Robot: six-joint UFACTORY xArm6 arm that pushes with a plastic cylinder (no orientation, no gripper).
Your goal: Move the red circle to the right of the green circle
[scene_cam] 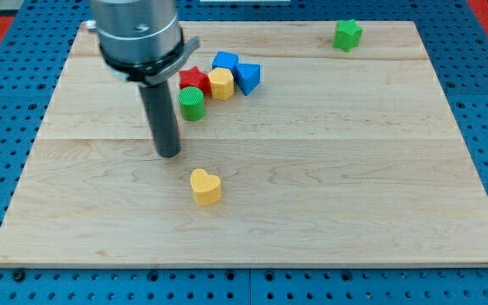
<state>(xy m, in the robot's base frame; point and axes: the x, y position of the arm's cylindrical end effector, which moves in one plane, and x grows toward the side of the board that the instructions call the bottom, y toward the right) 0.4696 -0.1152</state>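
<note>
The green circle (191, 103) stands at the view's upper left, at the lower left of a tight cluster of blocks. My tip (169, 155) rests on the board just below and left of the green circle. A thin red sliver (179, 132) shows at the rod's right edge; the rod hides the rest, so I cannot tell whether it is the red circle. A red star-like block (193, 80) touches the green circle from above.
A yellow block (220, 83), a blue cube (224, 61) and a blue triangle (248, 76) complete the cluster. A yellow heart (205, 186) lies below my tip. A green star-like block (346, 34) sits at the top right. The wooden board (354, 195) rests on a blue pegboard.
</note>
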